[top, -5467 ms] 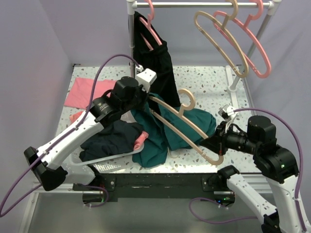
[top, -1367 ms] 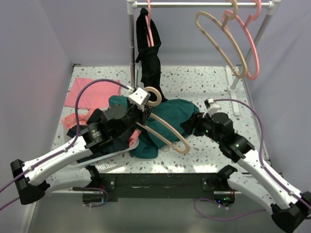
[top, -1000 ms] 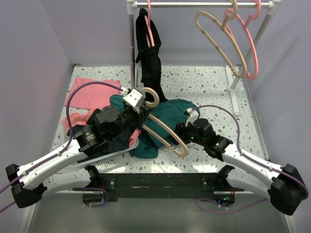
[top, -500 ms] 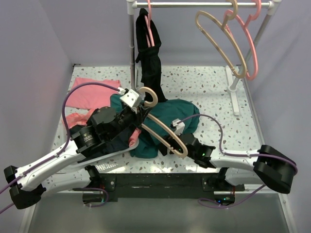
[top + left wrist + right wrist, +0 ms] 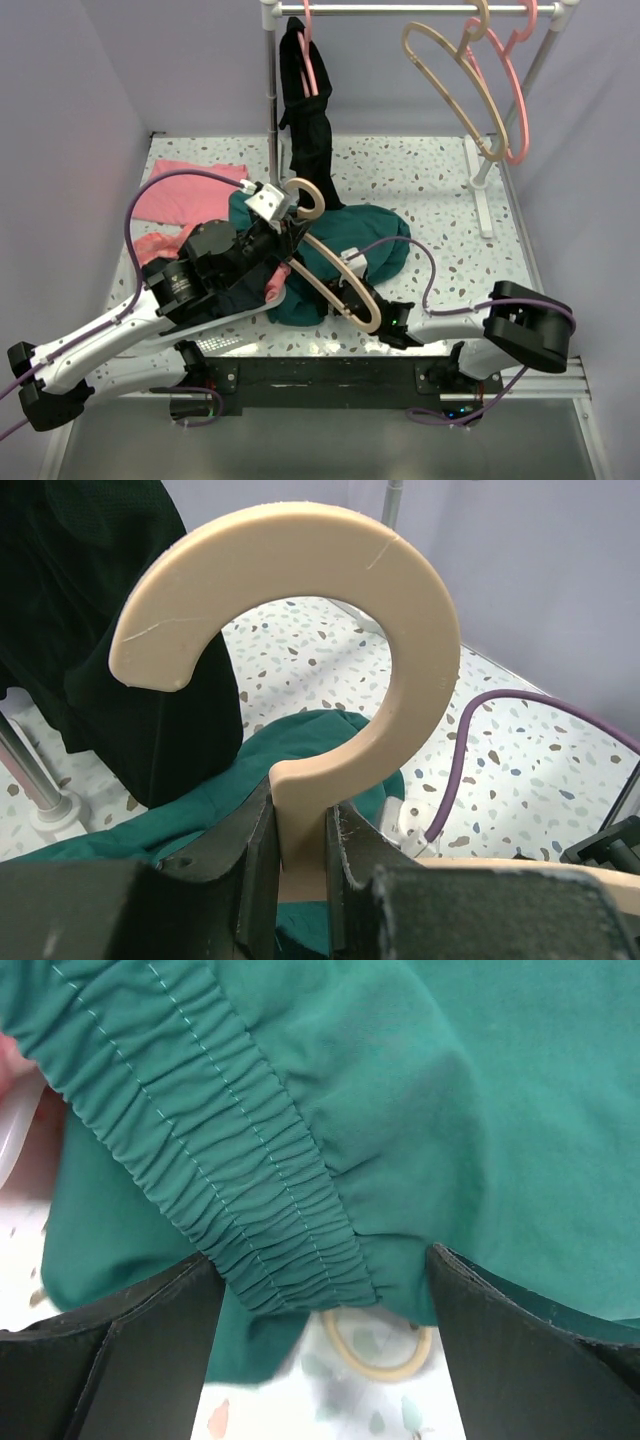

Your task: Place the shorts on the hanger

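A speckled white desk (image 5: 440, 180) fills the view from above, with a metal clothes rail (image 5: 400, 8) across its far edge. A long black garment (image 5: 310, 130) hangs from the rail on the left, and spare pink and tan hangers hang on the right. The teal-green shorts (image 5: 375, 235) lie crumpled on the desk near its middle. The tan hanger (image 5: 330, 275) slants across them, with its hook (image 5: 400, 630) raised toward the black garment. A pink cloth (image 5: 185, 195) lies flat at the far left.

The left fingers (image 5: 250, 870) are clamped tight on the neck just below the hook. The right fingers (image 5: 150, 1340) are spread wide, low at the near edge of the shorts. The gathered waistband (image 5: 250, 1160) sits between them, not pinched.
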